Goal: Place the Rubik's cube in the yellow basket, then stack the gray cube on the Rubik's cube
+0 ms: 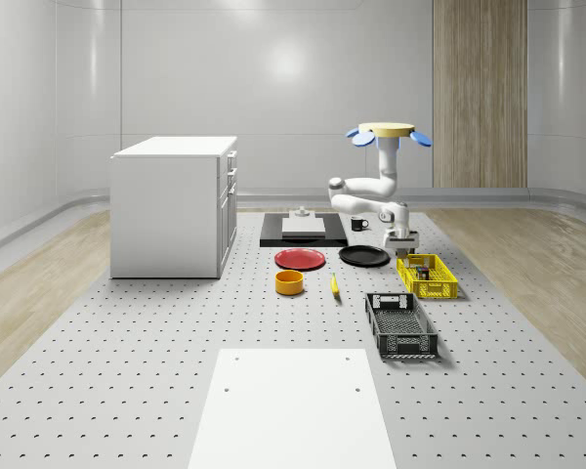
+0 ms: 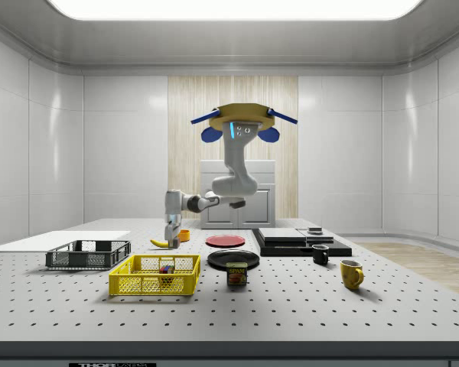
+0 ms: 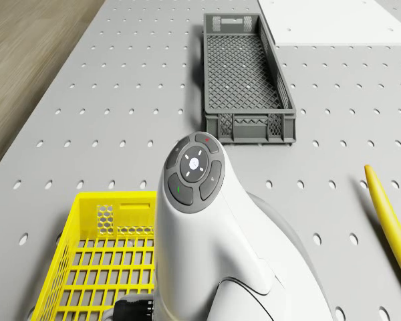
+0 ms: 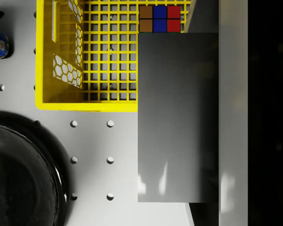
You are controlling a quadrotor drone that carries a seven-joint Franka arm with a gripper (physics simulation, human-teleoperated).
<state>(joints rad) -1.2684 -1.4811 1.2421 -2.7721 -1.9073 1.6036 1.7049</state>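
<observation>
The gripper [image 1: 403, 244] hangs just above the far end of the yellow basket [image 1: 428, 277], clamped on the gray cube [image 4: 178, 117] — a plain matte gray block with a flat, faintly glossy face. The Rubik's cube [image 4: 160, 19] lies on the basket floor, its top face showing brown, blue and red squares. The drone [image 1: 387, 132] hovers above the table [image 1: 127, 371], over the black plate [image 1: 364, 256] beside the basket. A dark gray crate [image 1: 400, 324] sits nearer the table's front edge — well apart.
</observation>
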